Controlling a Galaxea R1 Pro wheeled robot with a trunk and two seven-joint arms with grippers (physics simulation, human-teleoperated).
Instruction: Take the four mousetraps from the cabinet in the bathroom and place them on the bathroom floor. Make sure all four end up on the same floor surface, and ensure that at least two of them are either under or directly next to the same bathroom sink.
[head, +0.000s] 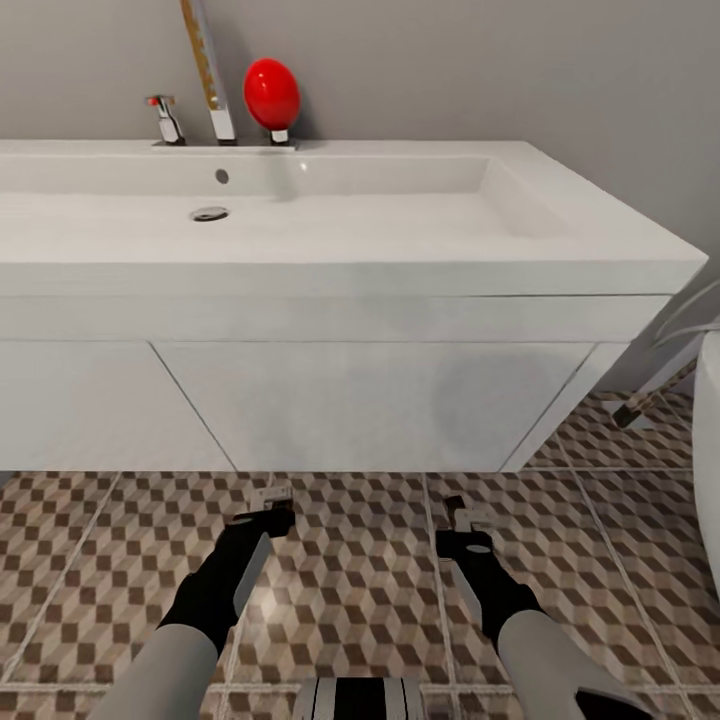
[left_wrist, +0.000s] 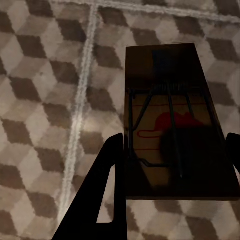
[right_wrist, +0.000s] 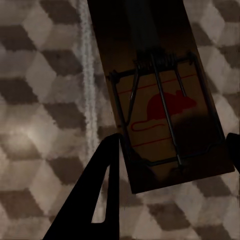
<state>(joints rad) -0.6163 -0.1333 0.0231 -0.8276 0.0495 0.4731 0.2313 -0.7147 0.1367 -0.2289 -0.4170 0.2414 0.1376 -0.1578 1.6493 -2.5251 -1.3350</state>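
Placing step. Left gripper (head: 268, 508) grasps a mousetrap (left_wrist: 172, 125), right gripper (head: 460, 520) grasps another mousetrap (right_wrist: 160, 110), both low over the tiled floor (head: 350, 580) before the sink (head: 350, 250). Next: lower, release beside it.

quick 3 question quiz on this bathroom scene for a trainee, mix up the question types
1. True or false: each tool, left tool and right tool, has a mousetrap between its fingers.
2. What stands on the sink ledge right of the faucet? A) red egg-shaped object B) soap bottle C) cup
3. Fill in: the mousetrap print shows a red ____.

Key: 1 true; 2 A, the red egg-shaped object; 3 mouse.
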